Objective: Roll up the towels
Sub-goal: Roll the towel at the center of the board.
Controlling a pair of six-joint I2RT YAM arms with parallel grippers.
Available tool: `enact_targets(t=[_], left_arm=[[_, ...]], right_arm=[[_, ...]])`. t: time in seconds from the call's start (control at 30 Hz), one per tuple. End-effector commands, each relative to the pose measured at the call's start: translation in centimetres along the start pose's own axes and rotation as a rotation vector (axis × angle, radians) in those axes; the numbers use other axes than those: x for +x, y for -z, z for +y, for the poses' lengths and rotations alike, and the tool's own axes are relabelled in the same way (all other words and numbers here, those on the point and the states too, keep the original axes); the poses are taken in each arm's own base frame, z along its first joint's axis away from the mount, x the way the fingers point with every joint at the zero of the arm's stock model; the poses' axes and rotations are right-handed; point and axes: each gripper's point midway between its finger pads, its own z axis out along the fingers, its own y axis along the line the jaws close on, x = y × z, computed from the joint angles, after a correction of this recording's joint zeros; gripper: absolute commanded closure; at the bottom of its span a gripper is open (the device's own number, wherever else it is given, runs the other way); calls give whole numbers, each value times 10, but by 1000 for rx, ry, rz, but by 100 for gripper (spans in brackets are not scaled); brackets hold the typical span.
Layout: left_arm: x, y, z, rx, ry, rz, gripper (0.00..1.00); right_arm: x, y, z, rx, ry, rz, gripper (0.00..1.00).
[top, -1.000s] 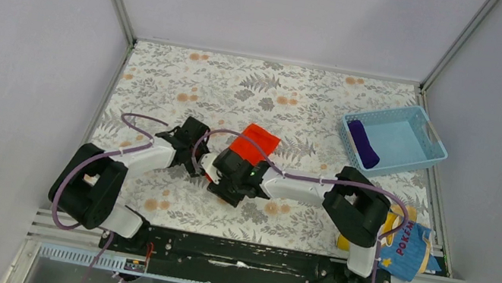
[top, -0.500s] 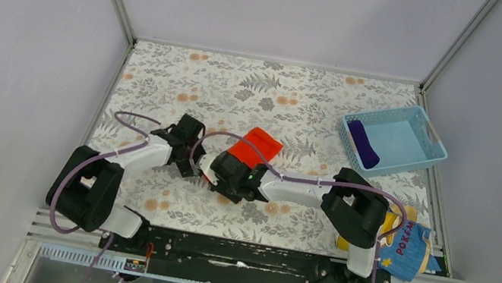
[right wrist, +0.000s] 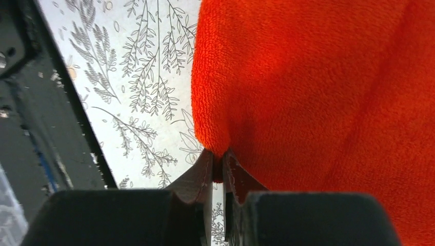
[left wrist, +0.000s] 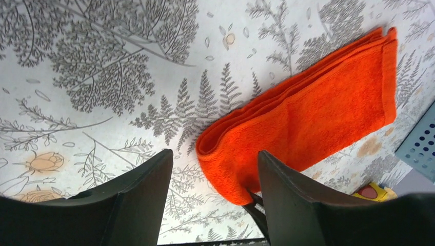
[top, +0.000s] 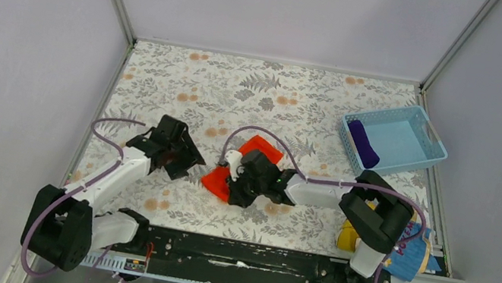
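We see the right tool (right wrist: 218, 169) clamping a corner of the folded orange-red towel (left wrist: 308, 123) toward the worktop's (top: 168, 66) near edge. Our left tool (left wrist: 214, 159) gapes wide just beside it.

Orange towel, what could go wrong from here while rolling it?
1. The right tool pinches only a small corner of the towel, so it might slip out under a pull.
2. The left tool is open and off the towel, so nothing pins the folded layers; they may splay or drag instead of rolling.
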Motion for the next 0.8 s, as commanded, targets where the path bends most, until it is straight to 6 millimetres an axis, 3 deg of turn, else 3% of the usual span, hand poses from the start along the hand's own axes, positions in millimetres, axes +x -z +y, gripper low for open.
enact_targets(t=[0.0,0.13,0.43,0.77], left_arm=[[19,3,8,9,23,69,39],[28,7,8,40,32,90,39],[39,10,8,81,45,110,43],[62,2,-5,154,15,213,45]], right_arm=[[-31,18,15,-164,-195,-204,98],[-35,29,7,-226,-359,-324,98],[-25,32,-7,-361,-723,-418,98],[0,17,-19,-384,-977,-322,98]])
